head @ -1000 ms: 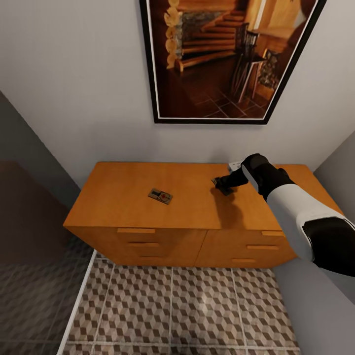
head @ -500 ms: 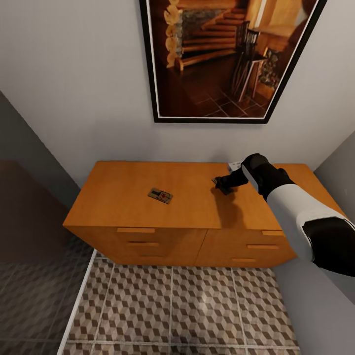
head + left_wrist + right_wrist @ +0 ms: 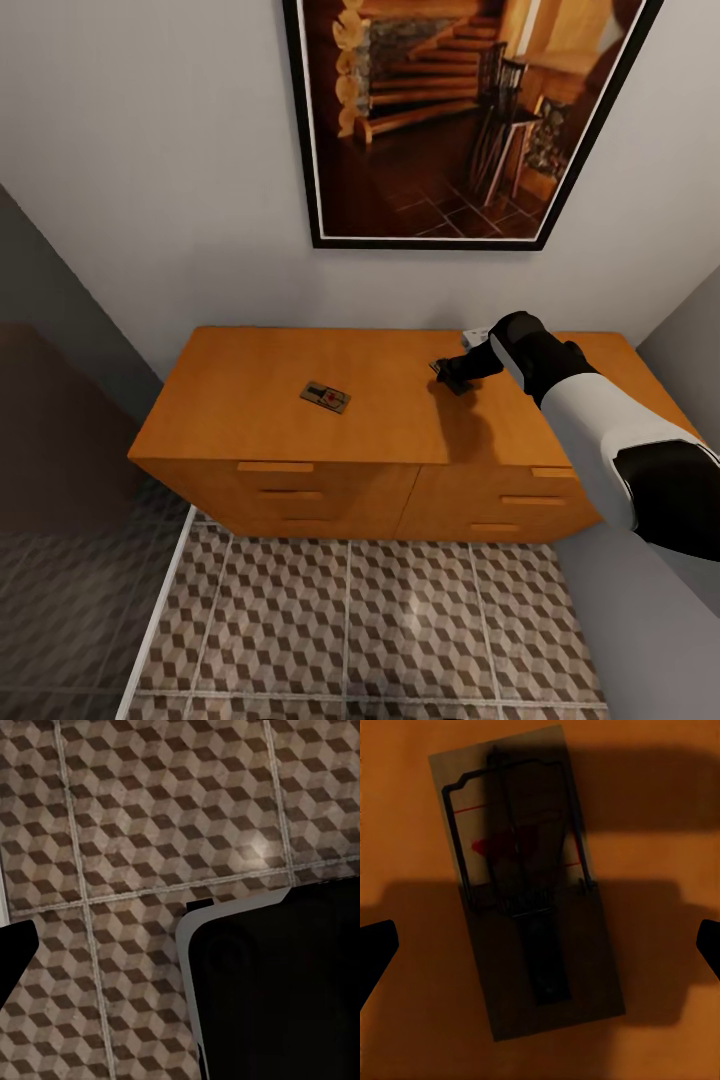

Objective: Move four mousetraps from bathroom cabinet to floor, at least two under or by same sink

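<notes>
1. Fingers of my right gripper (image 3: 449, 377) stand apart above a mousetrap (image 3: 526, 877) lying flat on the cabinet (image 3: 260, 425).
2. Second mousetrap (image 3: 325, 397) lies well apart, toward the cabinet's left side.
3. I cannot tell my left gripper's state.

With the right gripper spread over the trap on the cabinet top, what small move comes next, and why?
Probably lower the right gripper and close. In its wrist view the flat brown wooden mousetrap with dark wire lies on the orange-brown wooden cabinet between the open fingertips, ungrasped.
</notes>
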Motion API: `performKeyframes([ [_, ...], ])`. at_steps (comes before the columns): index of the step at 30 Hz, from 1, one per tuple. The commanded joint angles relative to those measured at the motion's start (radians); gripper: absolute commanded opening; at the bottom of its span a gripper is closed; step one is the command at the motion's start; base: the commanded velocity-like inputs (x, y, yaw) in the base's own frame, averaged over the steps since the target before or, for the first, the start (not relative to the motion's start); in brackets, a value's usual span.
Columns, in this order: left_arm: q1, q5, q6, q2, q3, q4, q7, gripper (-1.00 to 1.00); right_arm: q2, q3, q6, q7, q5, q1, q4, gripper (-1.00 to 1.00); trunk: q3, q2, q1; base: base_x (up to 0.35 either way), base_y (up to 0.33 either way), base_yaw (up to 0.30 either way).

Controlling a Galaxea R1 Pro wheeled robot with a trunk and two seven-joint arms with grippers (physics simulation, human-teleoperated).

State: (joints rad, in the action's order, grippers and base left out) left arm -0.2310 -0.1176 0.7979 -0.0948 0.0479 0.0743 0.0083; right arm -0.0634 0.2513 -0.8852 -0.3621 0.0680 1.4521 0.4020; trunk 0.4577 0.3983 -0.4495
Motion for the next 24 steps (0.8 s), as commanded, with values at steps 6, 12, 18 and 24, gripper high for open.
performKeyframes([
  [6, -0.002, -0.001, 0.006, 0.000, 0.004, 0.004, 0.001, 1.00, -0.001, 0.004, -0.003, -0.008, 0.007, 0.001, 0.001, 1.00, 0.004, 0.002, -0.001, 0.000, 0.000, 0.000],
  [12, -0.002, -0.001, 0.006, 0.000, 0.004, 0.004, 0.001, 1.00, -0.001, 0.005, -0.003, -0.008, 0.007, 0.001, 0.001, 1.00, 0.010, 0.002, -0.001, 0.000, 0.000, 0.000],
  [18, -0.002, -0.001, 0.006, 0.000, 0.004, 0.004, 0.001, 1.00, -0.001, 0.004, -0.003, -0.008, 0.007, 0.001, 0.001, 1.00, 0.012, 0.002, -0.001, 0.000, 0.000, 0.000],
  [24, -0.002, -0.001, 0.006, 0.000, 0.004, 0.004, 0.001, 1.00, -0.001, 0.005, -0.003, -0.008, 0.007, 0.001, 0.001, 1.00, 0.013, 0.002, -0.001, 0.000, 0.000, 0.000],
])
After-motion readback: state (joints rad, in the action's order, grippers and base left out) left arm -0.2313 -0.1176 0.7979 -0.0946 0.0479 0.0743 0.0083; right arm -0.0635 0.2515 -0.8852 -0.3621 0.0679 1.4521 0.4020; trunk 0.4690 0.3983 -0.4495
